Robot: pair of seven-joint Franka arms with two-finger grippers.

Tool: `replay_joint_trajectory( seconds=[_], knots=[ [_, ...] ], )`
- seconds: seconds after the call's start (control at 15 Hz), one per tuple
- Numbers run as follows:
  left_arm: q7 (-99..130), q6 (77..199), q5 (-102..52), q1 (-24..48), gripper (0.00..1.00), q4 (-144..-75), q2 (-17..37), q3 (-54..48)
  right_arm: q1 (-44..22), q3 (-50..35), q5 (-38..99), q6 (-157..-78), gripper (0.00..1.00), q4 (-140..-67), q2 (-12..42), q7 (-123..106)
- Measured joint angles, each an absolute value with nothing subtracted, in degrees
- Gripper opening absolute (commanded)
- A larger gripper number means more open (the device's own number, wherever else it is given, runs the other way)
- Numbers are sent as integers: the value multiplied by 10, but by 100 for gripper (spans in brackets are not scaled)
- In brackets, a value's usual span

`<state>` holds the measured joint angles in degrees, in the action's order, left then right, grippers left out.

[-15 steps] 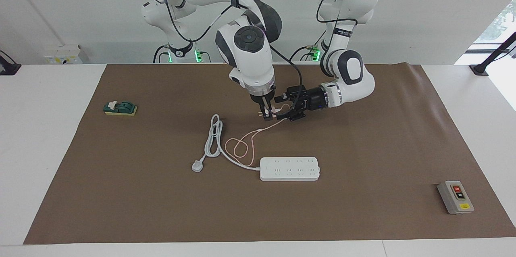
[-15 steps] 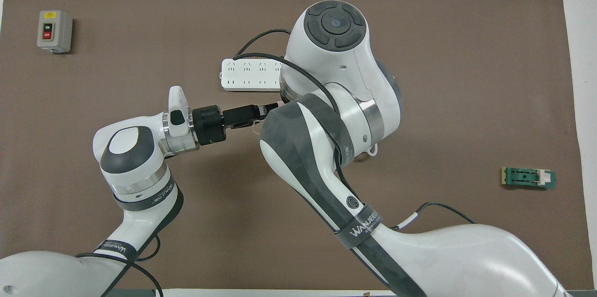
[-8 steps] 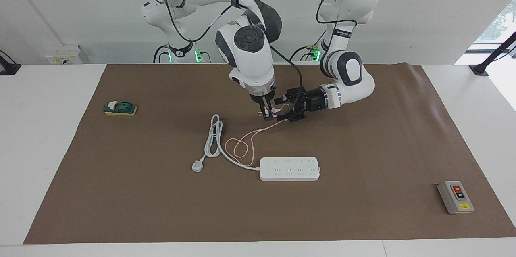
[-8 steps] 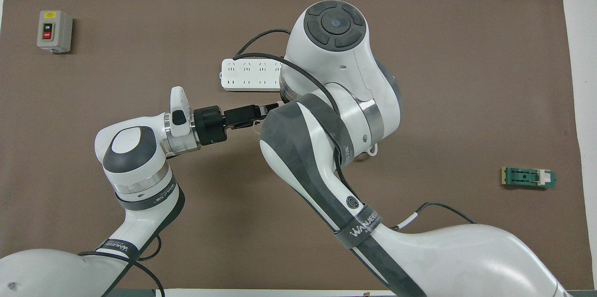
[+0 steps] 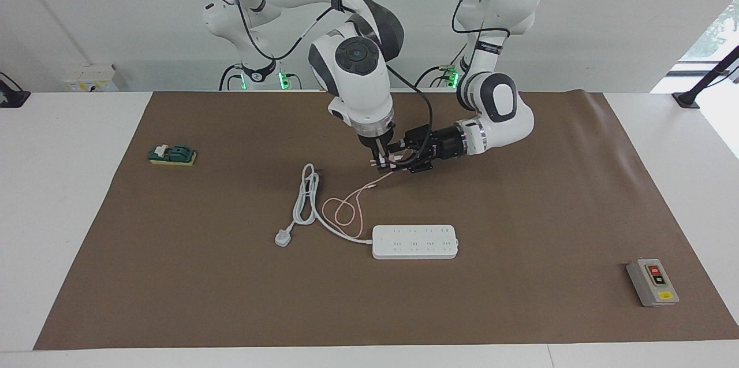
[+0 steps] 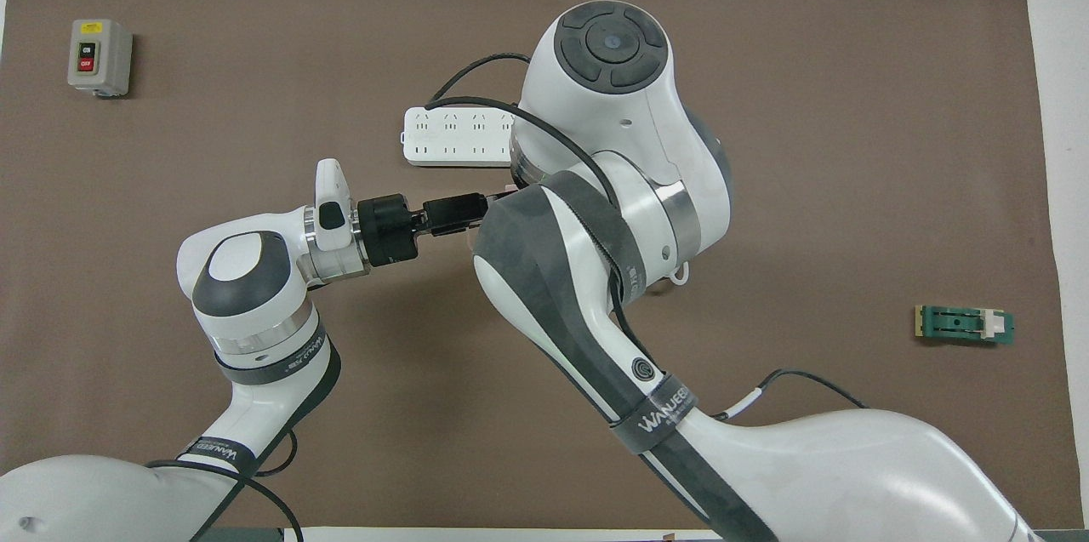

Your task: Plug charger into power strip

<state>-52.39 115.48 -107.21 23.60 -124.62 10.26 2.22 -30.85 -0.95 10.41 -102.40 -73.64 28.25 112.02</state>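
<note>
Two white arms met above the middle of the wide brown mat covering the white surface (image 5: 75,212). The right arm's hand (image 5: 381,164) pointed straight down, its fingers closed on the small pale pink cube-shaped charger (image 5: 395,158), held up in the air over the mat. The left arm's hand (image 5: 404,155) lay level and reached in sideways, its fingers set around the same charger (whether they actually pressed on it could not be told). In the overhead view the right arm's bulk hid the charger and its own hand, and only the black body of the left hand (image 6: 455,213) showed.

Next in size, the long flat white power strip (image 5: 415,241) lay on the mat, farther from the robots than the two hands and well apart from them; its thick white cord (image 5: 309,200) looped toward the right arm's end and finished in a white plug (image 5: 282,237). From the charger, the thin pink cable (image 5: 346,209) hung down and curled in loops on the mat beside that cord.

A grey box with red and black buttons (image 5: 652,282) sat near the mat's corner at the left arm's end. A small green block on a yellow base (image 5: 172,155) rested toward the right arm's end.
</note>
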Motion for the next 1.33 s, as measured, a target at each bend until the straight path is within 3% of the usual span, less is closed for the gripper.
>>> replay_joint_trajectory(
  seconds=[0.2,0.8,0.87,0.93,1.0,1.33],
  knots=[
    [-526,1155,-1072,236,0,-1246,104,22,-308,-10,104,-1024,0,-736,283,1120],
    [-526,1155,-1072,236,0,-1246,104,23,-308,-10,104,-1024,0,-736,283,1120],
    [-526,1155,-1072,236,0,-1246,104,23,-308,-10,104,-1024,18,-736,283,1120],
    [-526,1155,-1072,236,0,-1246,104,23,-308,-10,104,-1024,65,-736,283,1120],
    [-526,1155,-1072,236,0,-1246,104,23,-308,-10,105,-1024,100,-736,283,1120],
    [-524,1156,-1072,227,0,-1245,104,32,-306,-9,103,-1024,100,-736,283,1120]
  ],
)
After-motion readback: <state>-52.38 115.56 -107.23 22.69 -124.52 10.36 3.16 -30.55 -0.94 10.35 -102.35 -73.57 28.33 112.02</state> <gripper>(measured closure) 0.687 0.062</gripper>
